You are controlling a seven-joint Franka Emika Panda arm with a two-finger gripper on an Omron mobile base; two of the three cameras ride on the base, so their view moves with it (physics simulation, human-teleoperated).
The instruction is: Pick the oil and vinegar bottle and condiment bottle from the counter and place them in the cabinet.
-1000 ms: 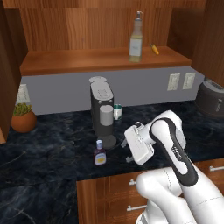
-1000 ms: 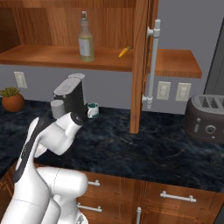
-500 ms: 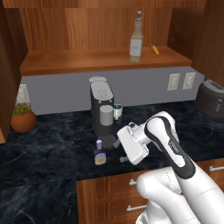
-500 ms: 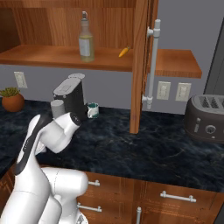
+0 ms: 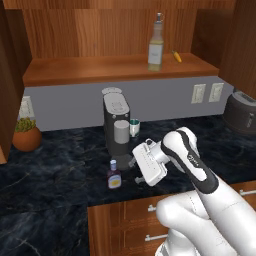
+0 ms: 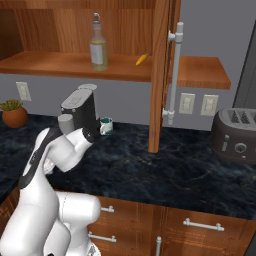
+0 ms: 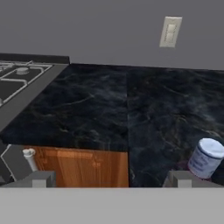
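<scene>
You are about half done, by the look of it. The oil and vinegar bottle already stands upright on the shelf of the cabinet, well above and beyond the claw, with a small yellow-orange thing lying just beside it. The condiment bottle is what remains: it stands upright on the counter, in front of the coffee machine and just beside the claw, on the side away from the arm. So you have yet to grasp it, lift it and set it on the shelf.

Your claw hangs low over the counter with its jaws spread wide and nothing between them.

The left base view gives you the whole layout: claw, dark bottle and machine in one line, plus the plant pot far off to the side. The right base view hides the dark bottle behind the arm, but it shows you the open cabinet door with its long handle, and the toaster well away from the claw. The hand view brings you closest: the bottle's white cap sits just past one fingertip, off the jaws' centre line, so I judge you must shift toward it before you close.
</scene>
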